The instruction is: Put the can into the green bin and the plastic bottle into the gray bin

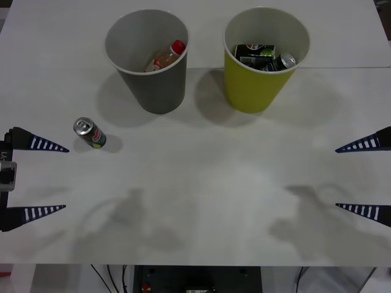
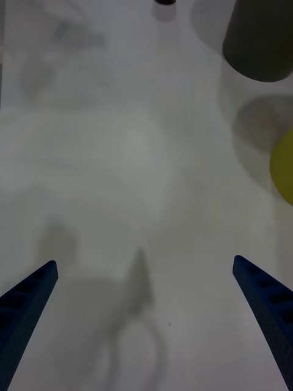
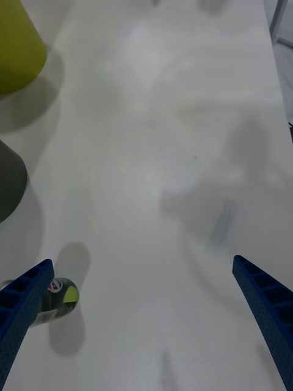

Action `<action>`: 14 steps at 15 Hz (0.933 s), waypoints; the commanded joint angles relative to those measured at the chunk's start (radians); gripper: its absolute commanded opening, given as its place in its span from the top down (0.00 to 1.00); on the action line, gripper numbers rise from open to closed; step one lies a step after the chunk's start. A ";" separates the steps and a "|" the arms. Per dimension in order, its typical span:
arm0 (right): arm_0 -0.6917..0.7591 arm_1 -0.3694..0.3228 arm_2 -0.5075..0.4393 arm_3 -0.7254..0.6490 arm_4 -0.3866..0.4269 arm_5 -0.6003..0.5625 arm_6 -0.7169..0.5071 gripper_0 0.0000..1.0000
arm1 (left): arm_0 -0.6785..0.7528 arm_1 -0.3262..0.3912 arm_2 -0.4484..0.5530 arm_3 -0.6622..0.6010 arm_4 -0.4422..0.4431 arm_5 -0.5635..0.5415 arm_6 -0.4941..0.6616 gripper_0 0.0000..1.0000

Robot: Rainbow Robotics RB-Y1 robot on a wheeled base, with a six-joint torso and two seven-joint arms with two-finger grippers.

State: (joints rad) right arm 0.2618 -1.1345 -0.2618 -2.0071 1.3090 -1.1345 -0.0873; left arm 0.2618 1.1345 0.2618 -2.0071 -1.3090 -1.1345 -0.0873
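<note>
The can (image 1: pixel 90 133) stands upright on the white table, at the left, close to the far finger of my left gripper (image 1: pixel 66 179), which is open and holds nothing. In the left wrist view the can (image 3: pixel 55 299) stands just beside one blue finger. The plastic bottle (image 1: pixel 166 57), red-capped, rests inside the gray bin (image 1: pixel 156 88). To its right stands the green bin (image 1: pixel 253 88) with black-and-green cans in it. My right gripper (image 1: pixel 336 178) is open at the right edge, far from both bins.
The white table (image 1: pixel 201 183) stretches bare between the two grippers. A seam runs across it behind the bins. Both bins stand upright at the back, a small gap between them. The right wrist view catches the gray bin (image 2: pixel 259 40) and the green bin (image 2: pixel 284 165).
</note>
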 commanded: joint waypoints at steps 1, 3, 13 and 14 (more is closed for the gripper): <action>0.000 0.000 0.000 0.000 0.000 0.000 0.000 0.00 | 0.001 -0.005 -0.006 0.010 -0.007 -0.005 0.007 0.00; 0.000 0.000 0.000 0.000 0.000 0.000 0.000 0.00 | -0.006 0.002 -0.004 0.010 -0.007 -0.008 0.014 0.00; 0.000 0.000 0.000 0.000 0.000 0.000 0.000 0.00 | -0.004 0.004 -0.007 -0.002 -0.056 0.071 0.331 0.00; 0.000 0.000 0.000 0.000 0.000 0.000 0.000 0.00 | -0.001 0.005 -0.012 -0.007 -0.070 0.102 0.383 0.00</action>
State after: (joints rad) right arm 0.2618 -1.1345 -0.2618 -2.0071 1.3090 -1.1345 -0.0873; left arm 0.2584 1.1389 0.2534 -2.0106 -1.3689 -1.0548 0.2582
